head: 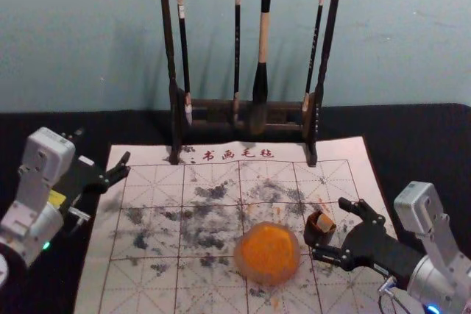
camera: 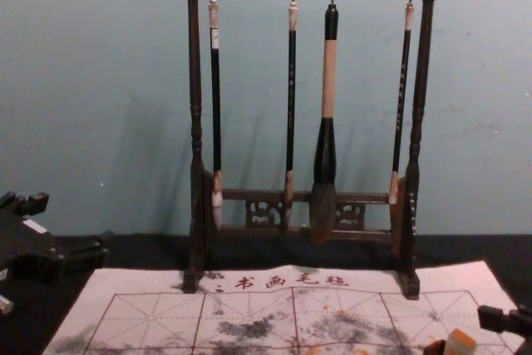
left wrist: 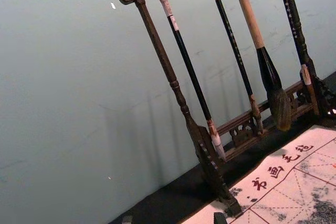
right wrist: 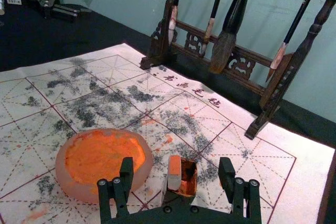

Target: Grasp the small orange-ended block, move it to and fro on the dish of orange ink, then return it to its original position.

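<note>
One small orange-ended block (head: 324, 222) is stood in a dark holder (head: 316, 236), its coloured end left above the rim – presumably so that it can be drawn out cleanly. The dish (right wrist: 79, 188) of orange ink (head: 268, 251) is set just beside it on the mat (head: 147, 277), so only a short carry should be needed. The right gripper (head: 330, 227) is positioned low at the holder, its fingers spread and lined up with the block, which is judged about to be grasped. The fingers should be closed high – otherwise the holder might be dragged along. The left gripper (head: 126, 164) is parked by the mat's left edge, spread, with nothing pinched.
</note>
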Controlling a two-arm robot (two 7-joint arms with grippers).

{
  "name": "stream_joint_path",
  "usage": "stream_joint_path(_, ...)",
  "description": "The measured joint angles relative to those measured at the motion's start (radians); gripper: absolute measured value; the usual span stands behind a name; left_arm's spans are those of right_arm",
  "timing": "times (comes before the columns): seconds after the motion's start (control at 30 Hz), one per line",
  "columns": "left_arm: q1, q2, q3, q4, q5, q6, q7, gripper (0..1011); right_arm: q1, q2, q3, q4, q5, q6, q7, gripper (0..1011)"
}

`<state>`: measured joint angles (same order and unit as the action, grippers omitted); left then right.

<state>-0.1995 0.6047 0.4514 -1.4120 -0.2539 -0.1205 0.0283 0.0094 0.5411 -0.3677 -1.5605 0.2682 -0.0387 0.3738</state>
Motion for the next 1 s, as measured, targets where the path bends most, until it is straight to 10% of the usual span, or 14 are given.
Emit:
stream_joint_path(0.33, 0.000, 0.000, 0.000, 0.000, 0.000, 0.000, 0.000, 1001, 0.001, 0.001, -0.001, 0.000, 0.001, -0.001, -0.001, 867)
stream_joint_path(1.0, 0.000, 0.000, 0.000, 0.000, 0.000, 0.000, 0.000, 1001, 0.001, 0.001, -0.001, 0.000, 0.002, -0.002, -0.002, 239)
